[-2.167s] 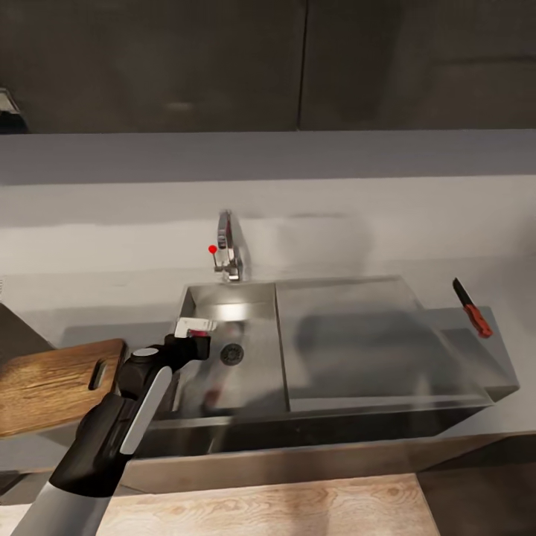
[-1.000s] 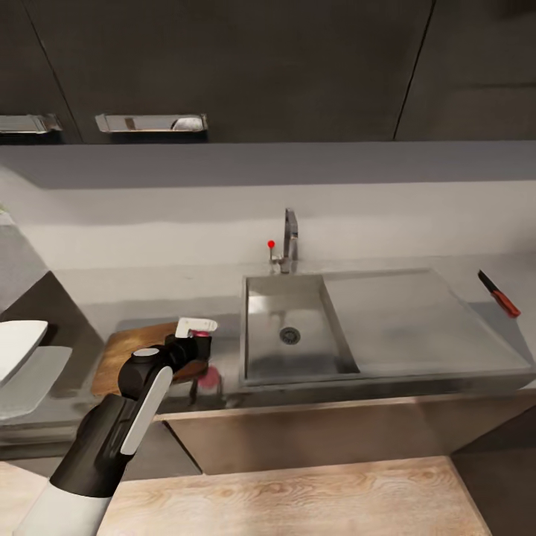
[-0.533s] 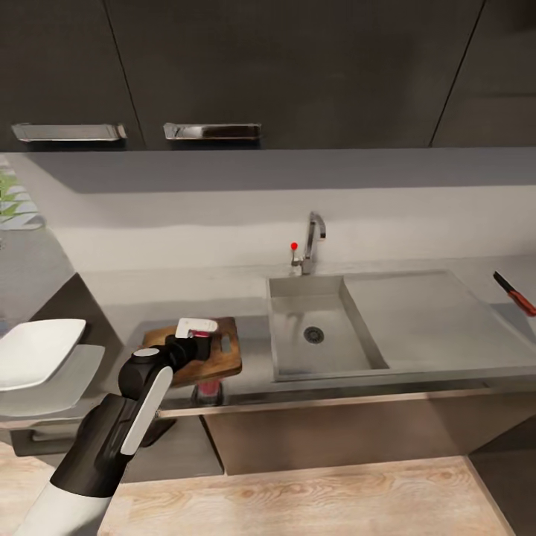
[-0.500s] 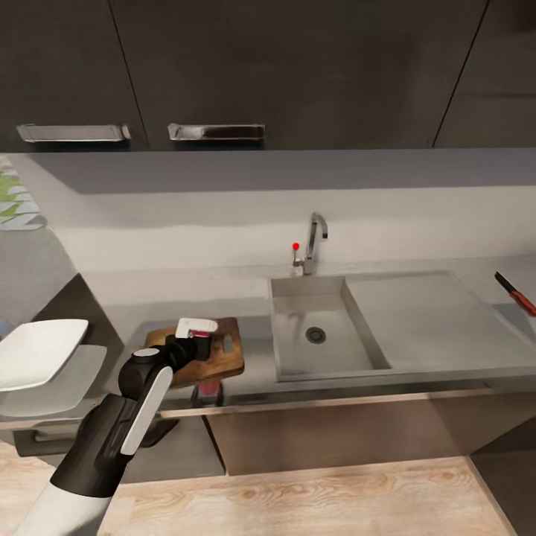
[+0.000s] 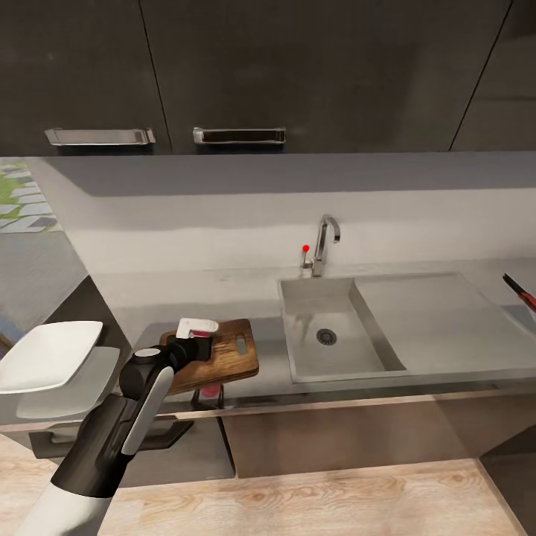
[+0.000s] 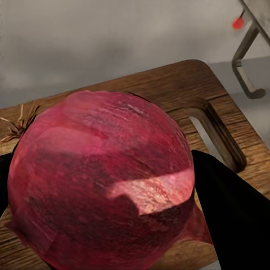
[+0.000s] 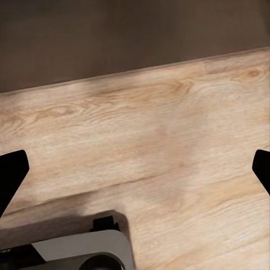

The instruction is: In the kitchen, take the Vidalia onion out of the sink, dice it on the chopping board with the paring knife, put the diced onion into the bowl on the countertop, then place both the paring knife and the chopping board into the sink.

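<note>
Left wrist view shows the left tool (image 6: 107, 225) holding the Vidalia onion (image 6: 104, 183) tight, with dark fingers (image 6: 233, 208) pressed on both sides of the red bulb. Under the onion lies the chopping board (image 6: 169, 84), and its handle slot (image 6: 216, 132) is close by. Right wrist view shows the right tool (image 7: 135, 169) spread wide, holding nothing, with its 2 black tips far apart over the light wooden floor (image 7: 169, 129). Head view shows the left arm (image 5: 112, 439) reaching up from the near edge, and the left tool (image 5: 205, 372) holds the onion (image 5: 211, 389) over the board (image 5: 223, 357). That board sits on the grey counter (image 5: 179, 298), just left of the sink (image 5: 313, 372). A white bowl (image 5: 48, 356) sits on the counter far off to the left side. At the back of the sink stands the faucet (image 5: 325, 242) with its red knob (image 5: 305, 248). On the far right, past the drainboard (image 5: 432, 313), lies the paring knife (image 5: 519, 292), well apart from the board. Dark cabinets (image 5: 298, 67) hang above it all.
</note>
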Motion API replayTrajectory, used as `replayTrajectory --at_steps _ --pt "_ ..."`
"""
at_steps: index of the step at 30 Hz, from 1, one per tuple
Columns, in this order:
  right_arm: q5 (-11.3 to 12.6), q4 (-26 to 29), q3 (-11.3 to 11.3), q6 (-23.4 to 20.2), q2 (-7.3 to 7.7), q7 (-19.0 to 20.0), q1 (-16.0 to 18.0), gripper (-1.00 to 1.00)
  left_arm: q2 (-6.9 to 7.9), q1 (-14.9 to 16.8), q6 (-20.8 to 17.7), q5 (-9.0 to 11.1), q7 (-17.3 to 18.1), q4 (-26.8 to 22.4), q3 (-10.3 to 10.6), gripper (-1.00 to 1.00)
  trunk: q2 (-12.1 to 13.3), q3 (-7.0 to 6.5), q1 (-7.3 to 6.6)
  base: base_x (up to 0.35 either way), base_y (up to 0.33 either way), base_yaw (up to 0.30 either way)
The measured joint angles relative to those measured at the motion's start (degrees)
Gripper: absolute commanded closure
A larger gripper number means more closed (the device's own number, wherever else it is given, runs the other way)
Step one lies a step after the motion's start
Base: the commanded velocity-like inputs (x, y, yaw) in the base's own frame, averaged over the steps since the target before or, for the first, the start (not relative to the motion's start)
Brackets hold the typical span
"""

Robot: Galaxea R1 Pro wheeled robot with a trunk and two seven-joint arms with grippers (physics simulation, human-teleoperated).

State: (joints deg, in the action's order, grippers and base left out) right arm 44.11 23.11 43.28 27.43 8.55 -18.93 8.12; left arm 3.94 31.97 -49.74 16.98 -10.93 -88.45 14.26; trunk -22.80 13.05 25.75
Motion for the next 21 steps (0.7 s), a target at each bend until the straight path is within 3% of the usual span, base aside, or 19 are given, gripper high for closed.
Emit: replayTrajectory --at_steps 11,21 --pt "0.01 0.00 0.00 -0.01 0.00 0.01 0.00 -1.00 0.03 -0.03 -0.01 0.00 0.00 0.07 0.04 1.00 0.00 0.75 -0.01 0.101 0.077 0.000" --pt "0.01 0.00 0.00 0.00 0.00 0.00 0.00 -1.00 0.05 -0.04 0.00 0.00 0.00 0.18 0.04 1.00 0.00 1.55 0.00 0.009 0.010 0.000"
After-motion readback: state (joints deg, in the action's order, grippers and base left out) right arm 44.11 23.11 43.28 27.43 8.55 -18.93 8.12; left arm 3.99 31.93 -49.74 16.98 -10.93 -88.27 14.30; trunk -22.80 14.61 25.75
